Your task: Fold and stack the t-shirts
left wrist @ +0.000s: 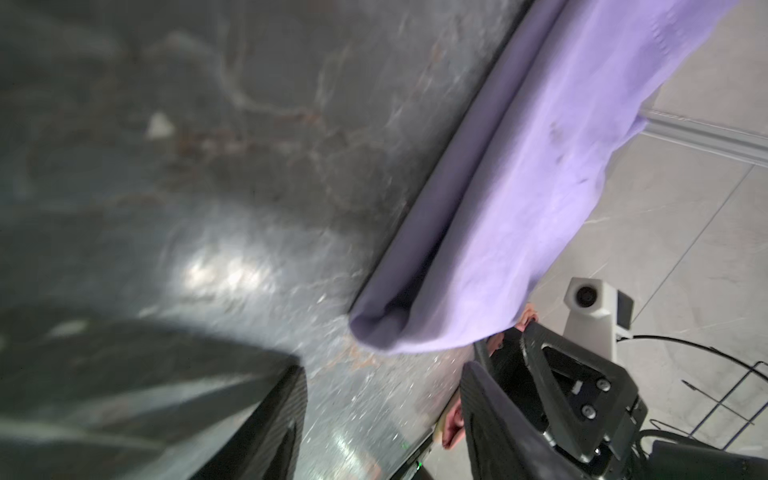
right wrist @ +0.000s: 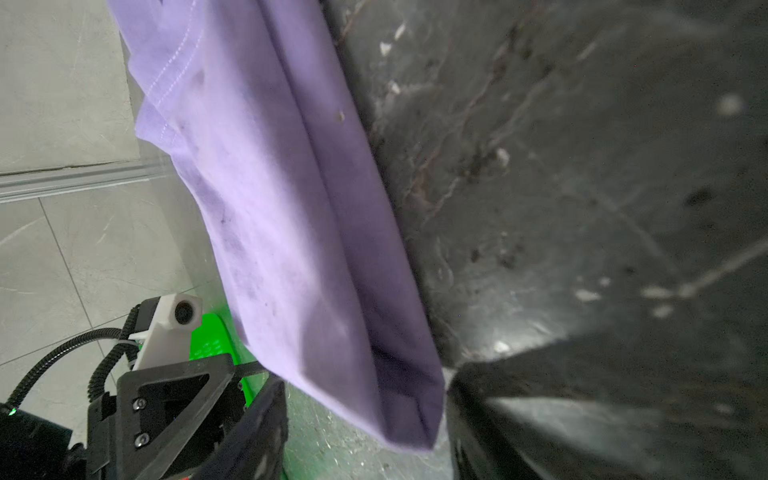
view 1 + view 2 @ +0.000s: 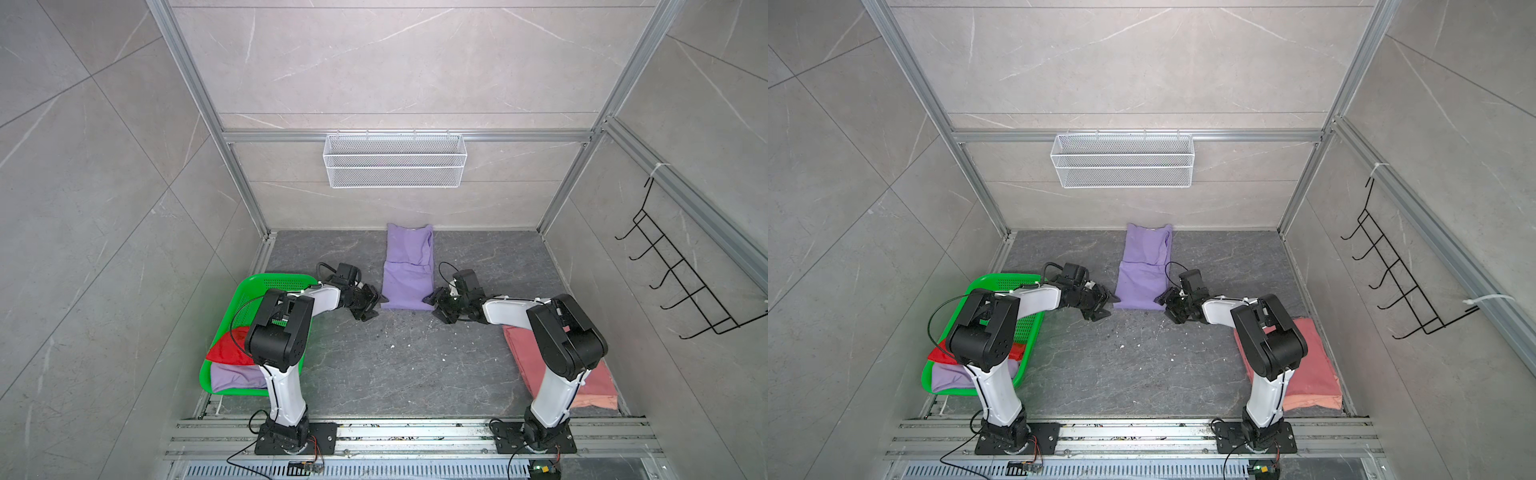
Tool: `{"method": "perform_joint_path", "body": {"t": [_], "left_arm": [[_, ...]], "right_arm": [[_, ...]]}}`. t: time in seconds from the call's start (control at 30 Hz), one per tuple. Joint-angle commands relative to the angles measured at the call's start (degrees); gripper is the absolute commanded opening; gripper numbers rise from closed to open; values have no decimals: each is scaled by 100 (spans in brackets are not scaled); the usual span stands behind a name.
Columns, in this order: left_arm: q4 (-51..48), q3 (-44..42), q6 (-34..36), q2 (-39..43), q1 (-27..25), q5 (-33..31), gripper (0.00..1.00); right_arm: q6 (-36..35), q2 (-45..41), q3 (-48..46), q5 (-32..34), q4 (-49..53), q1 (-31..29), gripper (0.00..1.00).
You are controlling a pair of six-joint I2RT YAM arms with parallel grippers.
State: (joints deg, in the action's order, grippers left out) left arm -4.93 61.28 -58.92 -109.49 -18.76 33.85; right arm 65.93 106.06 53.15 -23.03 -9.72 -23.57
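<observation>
A lavender t-shirt (image 3: pixel 409 270) (image 3: pixel 1144 270) lies on the dark table as a long narrow strip, collar end at the back wall. My left gripper (image 3: pixel 379 306) (image 1: pixel 382 419) stands open just off its near left corner (image 1: pixel 374 328), with bare table between the fingers. My right gripper (image 3: pixel 430 307) (image 2: pixel 374 424) is open at the near right corner, and that corner (image 2: pixel 411 415) reaches in between its fingers. A folded salmon-pink t-shirt (image 3: pixel 598 386) lies at the front right, partly under the right arm. A red t-shirt (image 3: pixel 226 347) and another lavender one (image 3: pixel 237 376) sit in the basket.
The green perforated basket (image 3: pixel 249 286) stands at the front left, under the left arm. A white wire basket (image 3: pixel 395 160) hangs on the back wall and a black hook rack (image 3: pixel 681 274) on the right wall. Aluminium rails frame the table.
</observation>
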Motion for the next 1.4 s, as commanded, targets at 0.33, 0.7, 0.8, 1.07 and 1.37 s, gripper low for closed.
{"method": "perform_joint_path", "body": {"t": [0.33,0.7,0.8,1.07,1.37], "left_arm": [[895,44,-473,-411,-45,232,1],[308,-1392,-305,1360,-441,62,0],[-211,-1945,-365,2270,-851,-312,0],[-1078,-2625,-1225,4514,-1949,-1293,0],[-1181,-1557,-767,4283,-1879,-1140,0]], "right_arm": [[170,609,349,377,-144,-107,13],[-1037,-953,-479,-24,1462,-300,9],[-1222,-1700,-845,23,2072,-615,9],[-801,-3849,-1532,316,2931,-1386,9],[-532,-3696,-536,413,2980,-1446,11]]}}
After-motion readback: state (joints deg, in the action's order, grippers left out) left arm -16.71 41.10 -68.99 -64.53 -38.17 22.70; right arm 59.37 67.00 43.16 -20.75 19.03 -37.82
